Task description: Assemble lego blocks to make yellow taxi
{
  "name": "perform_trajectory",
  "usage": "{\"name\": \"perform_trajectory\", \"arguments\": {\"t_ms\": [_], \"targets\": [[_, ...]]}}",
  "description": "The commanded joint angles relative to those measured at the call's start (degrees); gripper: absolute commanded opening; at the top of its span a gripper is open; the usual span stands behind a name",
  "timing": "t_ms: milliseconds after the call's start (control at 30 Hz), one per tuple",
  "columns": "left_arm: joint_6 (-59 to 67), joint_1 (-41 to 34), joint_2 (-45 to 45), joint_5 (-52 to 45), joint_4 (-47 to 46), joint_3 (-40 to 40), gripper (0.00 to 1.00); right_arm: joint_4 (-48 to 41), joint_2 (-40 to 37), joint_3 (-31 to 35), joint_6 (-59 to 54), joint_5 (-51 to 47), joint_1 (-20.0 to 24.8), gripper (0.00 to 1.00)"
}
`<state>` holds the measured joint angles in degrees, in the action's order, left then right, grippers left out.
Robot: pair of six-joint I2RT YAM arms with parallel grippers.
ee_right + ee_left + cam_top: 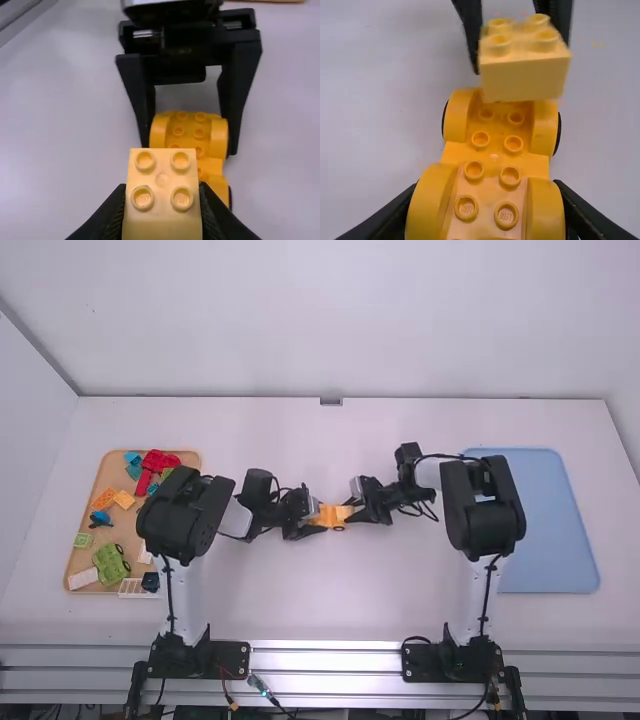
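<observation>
4-stud yel. plastic block (162,192) gripped by R hand (352,513); L hand (315,520) clamps round-fendered yel. chassis (495,159).

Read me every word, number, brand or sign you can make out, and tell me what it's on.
Yellow car base: tiny raised marks on its nearest studs, too small to quote reliably.
Yellow brick: none that I can read.
</observation>
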<state>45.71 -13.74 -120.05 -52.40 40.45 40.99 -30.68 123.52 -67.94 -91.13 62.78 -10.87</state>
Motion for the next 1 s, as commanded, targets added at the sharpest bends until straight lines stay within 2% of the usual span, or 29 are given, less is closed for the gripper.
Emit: {"name": "perform_trajectory", "arguments": {"t_ms": [0, 467, 667, 833, 967], "targets": [[0.59, -0.15, -1.05, -1.14, -0.44, 0.46, 0.59, 0.66, -1.62, 0.44, 7.02, -0.70, -0.52, 0.13], [-0.04, -0.15, -1.05, -0.50, -0.76, 0.59, 0.62, 2.16, -2.21, 0.44, 8.74, -1.33, -0.44, 0.10], [-1.62, -0.13, -1.05, -0.55, -1.11, 1.29, 0.62, 2.82, -6.05, 0.55, 13.99, -4.20, -0.44, 0.04], [-1.40, -0.15, -1.05, -0.68, -1.14, 1.66, 0.61, 2.62, -9.46, 2.91, 12.94, -4.39, -0.44, 0.02], [-1.40, -0.15, -1.05, -0.68, -1.64, 1.75, 0.61, 13.90, -12.20, 9.40, 19.04, -4.61, -0.44, 0.01]]}}
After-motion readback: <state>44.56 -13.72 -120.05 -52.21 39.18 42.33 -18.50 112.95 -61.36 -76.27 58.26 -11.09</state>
